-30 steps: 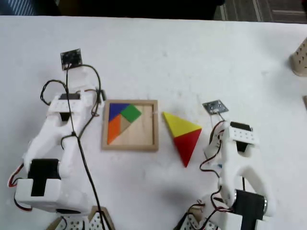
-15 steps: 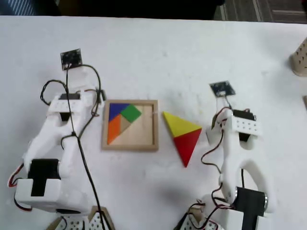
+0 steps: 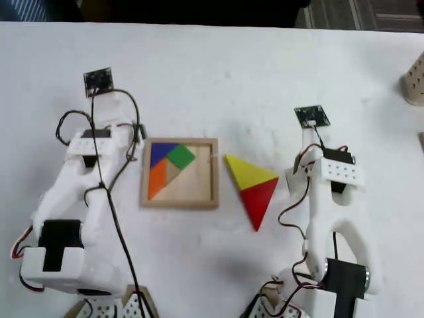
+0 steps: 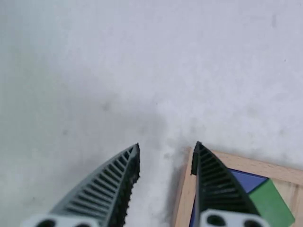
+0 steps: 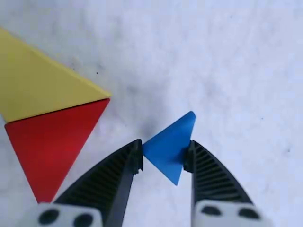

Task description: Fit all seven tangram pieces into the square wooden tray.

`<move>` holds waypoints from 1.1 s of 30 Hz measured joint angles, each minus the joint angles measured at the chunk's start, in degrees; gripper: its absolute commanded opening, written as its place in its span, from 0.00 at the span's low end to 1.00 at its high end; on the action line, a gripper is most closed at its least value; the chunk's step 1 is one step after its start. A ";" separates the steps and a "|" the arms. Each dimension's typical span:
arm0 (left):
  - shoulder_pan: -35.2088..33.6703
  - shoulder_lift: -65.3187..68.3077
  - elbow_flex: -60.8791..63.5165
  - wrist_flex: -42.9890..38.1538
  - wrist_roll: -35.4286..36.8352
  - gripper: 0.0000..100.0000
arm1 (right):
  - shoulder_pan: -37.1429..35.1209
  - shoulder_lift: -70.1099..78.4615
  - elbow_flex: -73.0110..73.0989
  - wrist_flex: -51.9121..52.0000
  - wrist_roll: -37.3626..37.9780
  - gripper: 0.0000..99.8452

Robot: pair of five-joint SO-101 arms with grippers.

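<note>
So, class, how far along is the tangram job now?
Done: a blue piece, a green piece and an orange piece lie in the left part of the tray. In hand: the right gripper is shut on a small blue triangle. Left: the yellow triangle and red triangle lie on the table beside the tray.

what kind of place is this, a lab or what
Probably a robotics lab or hobby bench: two small white arms with loose wiring on a white table, a wooden tangram tray between them, the right hand gripping a blue triangle.
</note>
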 measured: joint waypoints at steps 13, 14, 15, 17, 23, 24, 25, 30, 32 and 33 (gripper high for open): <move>0.00 0.00 0.00 0.00 0.00 0.20 | -0.09 0.00 2.02 -5.01 -2.29 0.13; 0.00 0.00 0.00 0.00 0.00 0.20 | -0.09 0.00 2.55 -5.71 -2.29 0.13; -0.18 0.00 0.00 0.00 0.00 0.20 | -0.18 0.00 3.16 -6.24 -2.29 0.13; -0.97 0.00 0.00 0.00 0.00 0.20 | 0.26 0.00 3.60 -7.03 -2.29 0.13; -4.48 0.00 0.00 0.00 0.09 0.20 | 1.05 0.00 3.69 -8.00 -2.29 0.13; -4.57 0.00 0.00 0.00 0.09 0.20 | 1.05 0.00 3.78 -8.26 -2.29 0.13; -4.57 0.00 0.00 0.00 0.09 0.20 | 1.05 0.00 3.78 -8.44 -2.29 0.13; -4.66 0.00 0.00 0.00 0.00 0.20 | 1.49 0.00 3.78 -8.62 -2.29 0.13; -4.66 0.00 0.00 0.00 0.09 0.20 | 1.41 0.00 3.78 -8.62 -2.29 0.13; -4.66 0.00 0.00 0.00 0.00 0.20 | 1.41 0.00 3.78 -8.62 -2.29 0.13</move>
